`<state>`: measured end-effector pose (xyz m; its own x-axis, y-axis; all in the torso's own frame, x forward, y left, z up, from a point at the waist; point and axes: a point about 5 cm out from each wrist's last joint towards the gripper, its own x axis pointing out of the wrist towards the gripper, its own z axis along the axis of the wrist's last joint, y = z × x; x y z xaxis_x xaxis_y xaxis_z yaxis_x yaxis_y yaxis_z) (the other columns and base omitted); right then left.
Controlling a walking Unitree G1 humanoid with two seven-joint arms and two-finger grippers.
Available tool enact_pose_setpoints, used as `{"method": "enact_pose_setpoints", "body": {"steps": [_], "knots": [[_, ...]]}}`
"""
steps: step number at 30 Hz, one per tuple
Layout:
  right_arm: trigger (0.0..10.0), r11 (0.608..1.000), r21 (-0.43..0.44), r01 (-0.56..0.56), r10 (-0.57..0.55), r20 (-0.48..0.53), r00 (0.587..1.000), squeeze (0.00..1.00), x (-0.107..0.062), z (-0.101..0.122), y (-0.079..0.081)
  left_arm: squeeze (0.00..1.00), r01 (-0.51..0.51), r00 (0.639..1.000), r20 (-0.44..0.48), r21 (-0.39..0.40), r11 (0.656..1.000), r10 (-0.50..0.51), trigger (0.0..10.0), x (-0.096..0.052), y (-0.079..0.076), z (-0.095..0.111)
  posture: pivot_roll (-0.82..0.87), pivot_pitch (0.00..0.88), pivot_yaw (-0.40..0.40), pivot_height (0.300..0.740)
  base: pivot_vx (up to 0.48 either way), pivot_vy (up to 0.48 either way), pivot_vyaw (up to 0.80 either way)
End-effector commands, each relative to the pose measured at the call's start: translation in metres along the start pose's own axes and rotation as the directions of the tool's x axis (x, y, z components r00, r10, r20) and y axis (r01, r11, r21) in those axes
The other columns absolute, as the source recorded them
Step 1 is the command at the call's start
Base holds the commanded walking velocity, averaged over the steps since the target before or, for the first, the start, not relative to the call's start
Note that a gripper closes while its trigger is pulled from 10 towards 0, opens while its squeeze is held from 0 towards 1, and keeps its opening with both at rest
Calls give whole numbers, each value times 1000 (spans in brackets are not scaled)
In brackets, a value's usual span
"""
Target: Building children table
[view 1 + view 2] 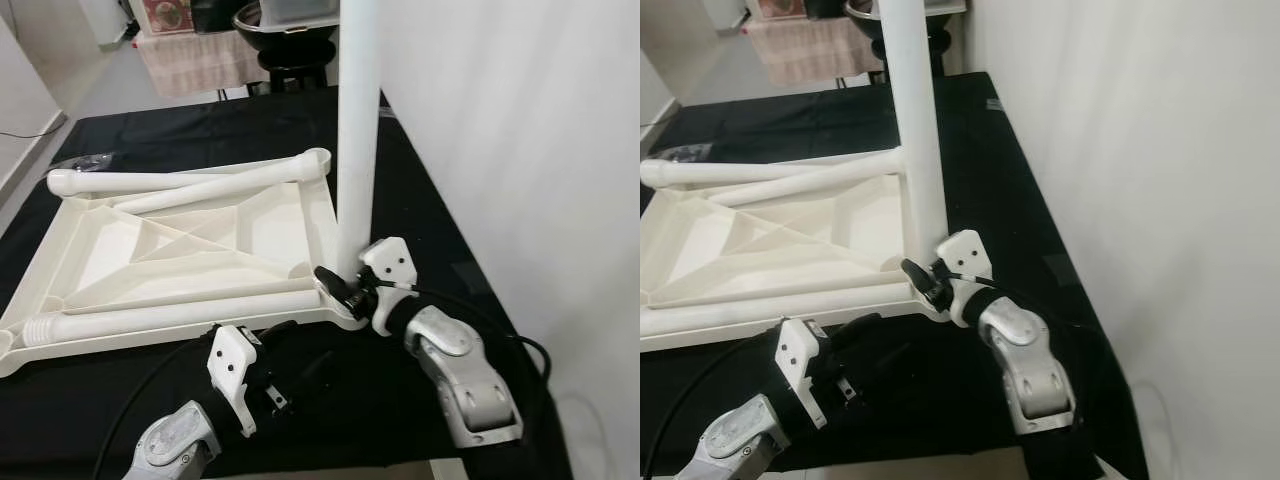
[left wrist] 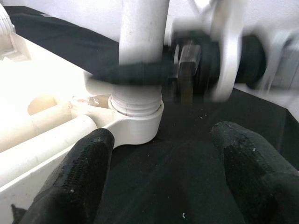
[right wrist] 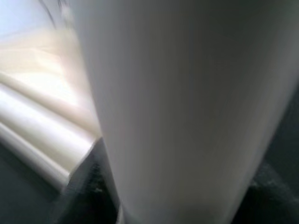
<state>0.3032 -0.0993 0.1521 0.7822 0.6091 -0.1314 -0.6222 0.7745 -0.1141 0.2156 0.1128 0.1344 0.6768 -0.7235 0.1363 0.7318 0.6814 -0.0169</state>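
Right gripper [image 1: 335, 280] grasps the upright leg [image 1: 357, 130] — left gripper [image 2: 159, 172] released (no readable labels).

No words, labels, brand marks or numbers can be read on anything in these views.

A table covered with a black cloth [image 1: 250, 125] carries everything here, running from the near edge back toward a white wall on the robot's right. Directly on the cloth lies an upside-down white plastic child's tabletop [image 1: 190, 250], its ribbed underside facing up, with moulded diagonal braces across the middle. One corner of it rests near the cloth's right side, where a white plastic tube leg [image 1: 357, 130] stands upright in a round socket. Three more loose white tube legs [image 1: 180, 185] lie flat across the tabletop's underside. At the far left of the cloth sits a small crumpled clear plastic bag [image 1: 85, 160].
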Motion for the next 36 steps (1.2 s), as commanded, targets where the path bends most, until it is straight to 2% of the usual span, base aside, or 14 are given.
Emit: {"method": "enact_pose_setpoints", "body": {"steps": [1, 3, 10, 11, 12, 13, 15, 20, 21, 24, 25, 32, 35, 36], "knots": [[10000, 996, 35, -81, 83, -55, 995, 1000, 3, -10, 4, 0, -14, 1000, -13, -3, 1000, 14, 10000, -4, 1, -4, -38, 151, 46, 740, 0, 0, 0], [10000, 983, -18, -180, 180, -1, 984, 1000, 4, 9, -7, 0, -11, 1000, -15, -3, 1000, 11, 10000, -4, 0, -4, -39, 149, 50, 740, 0, 0, 0], [10000, 971, -53, -232, 233, 15, 972, 1000, 6, 17, -13, 0, -7, 1000, -16, -4, 1000, 7, 10000, -3, -1, -4, -37, 149, 51, 740, 0, 0, 0], [10000, 950, -101, -294, 298, 20, 955, 859, 7, 23, -18, 0, -5, 1000, -16, -5, 1000, 5, 10000, -3, -1, -4, -30, 150, 53, 740, 0, 0, 0], [10000, 912, -114, -394, 398, 19, 917, 0, 7, 29, -23, 0, -5, 1000, -15, -6, 1000, 4, 10000, -3, -1, -4, -27, 153, 52, 740, 0, 0, 0], [10000, 912, -114, -394, 398, 19, 917, 0, 7, 29, -23, 0, -5, 1000, -15, -6, 1000, 4, 10000, -3, -1, -4, -27, 153, 52, 740, 0, 0, 0], [10000, 838, -133, -530, 532, -24, 847, 0, 7, 35, -34, 0, -6, 1000, -13, -7, 1000, 6, 10000, -2, -2, -4, -25, 153, 51, 740, 0, 0, 0], [9804, 811, -132, -569, 568, -51, 821, 0, 10, 39, -42, 0, -7, 1000, -11, -7, 1000, 7, 10000, -2, -3, -4, -23, 155, 49, 740, 0, 0, 0], [4392, 803, -119, -583, 582, -47, 812, 0, 12, 41, -45, 0, -6, 1000, -10, -7, 1000, 6, 10000, -2, -4, -3, -21, 156, 49, 740, 0, 0, 0], [4392, 803, -119, -583, 582, -47, 812, 0, 12, 41, -45, 0, -6, 1000, -10, -7, 1000, 6, 10000, -2, -4, -3, -21, 156, 49, 740, 0, 0, 0], [0, 796, -105, -595, 594, -50, 803, 0, 12, 42, -48, 0, -5, 1000, -10, -7, 1000, 5, 10000, -2, -4, -3, -21, 159, 49, 740, 0, 0, 0], [0, 809, -92, -581, 579, -50, 814, 0, 7, 38, -55, 0, -4, 1000, -6, -9, 1000, 4, 10000, -1, -5, -2, -28, 168, 50, 740, 0, 0, 0], [0, 861, -93, -500, 499, -35, 866, 0, 2, 31, -59, 0, -3, 1000, -5, -11, 1000, 3, 10000, -1, -5, -1, -35, 180, 48, 740, 0, 0, 0], [0, 861, -93, -500, 499, -35, 866, 0, 2, 31, -59, 0, -3, 1000, -5, -11, 1000, 3, 10000, -1, -5, -1, -35, 180, 48, 740, 0, 0, 0]]}}
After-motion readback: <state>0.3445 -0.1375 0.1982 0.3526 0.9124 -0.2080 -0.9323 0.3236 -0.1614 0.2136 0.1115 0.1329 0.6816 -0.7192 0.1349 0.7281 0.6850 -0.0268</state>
